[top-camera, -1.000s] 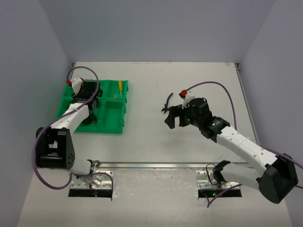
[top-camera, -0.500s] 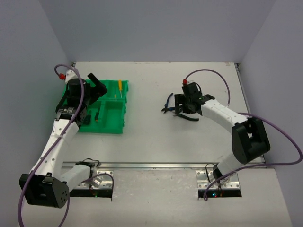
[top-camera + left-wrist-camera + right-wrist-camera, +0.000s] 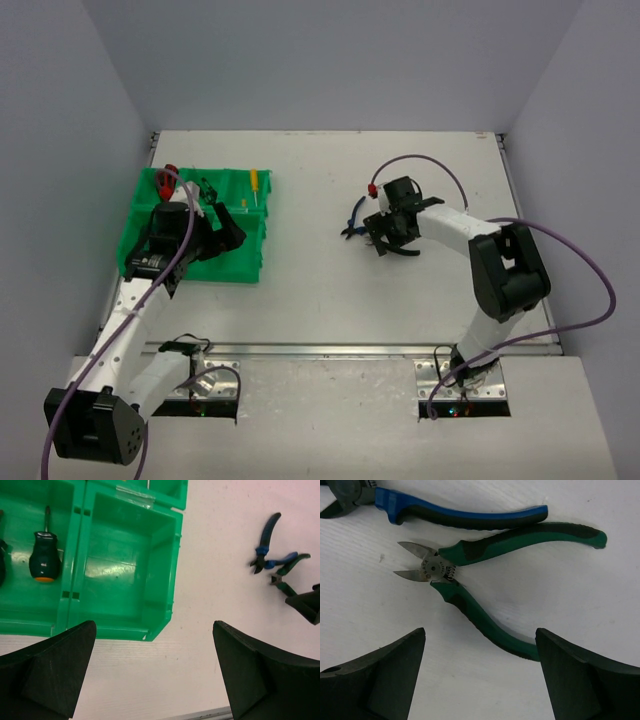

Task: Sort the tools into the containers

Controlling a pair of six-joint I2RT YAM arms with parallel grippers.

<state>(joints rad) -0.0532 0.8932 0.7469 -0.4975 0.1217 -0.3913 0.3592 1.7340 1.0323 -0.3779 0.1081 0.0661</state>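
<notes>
Right end effector (image 3: pixel 480 645): spread wide, empty, over worktop (image 3: pixel 580 590); green cutters (image 3: pixel 470 565) lie just ahead between its fingers, blue pliers (image 3: pixel 460 515) just beyond; best closed across both green handles near the pivot, clear of the blue pair; left end effector (image 3: pixel 155 675) spread, empty, tray (image 3: pixel 172 570) ahead.

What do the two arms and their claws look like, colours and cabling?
The left arm and right arm match: white link shells with bulky black joint housings. A purple cable loops loosely along each. The left claw and right claw each have two broad, matte black, wedge-shaped fingers. No markings are readable.
</notes>
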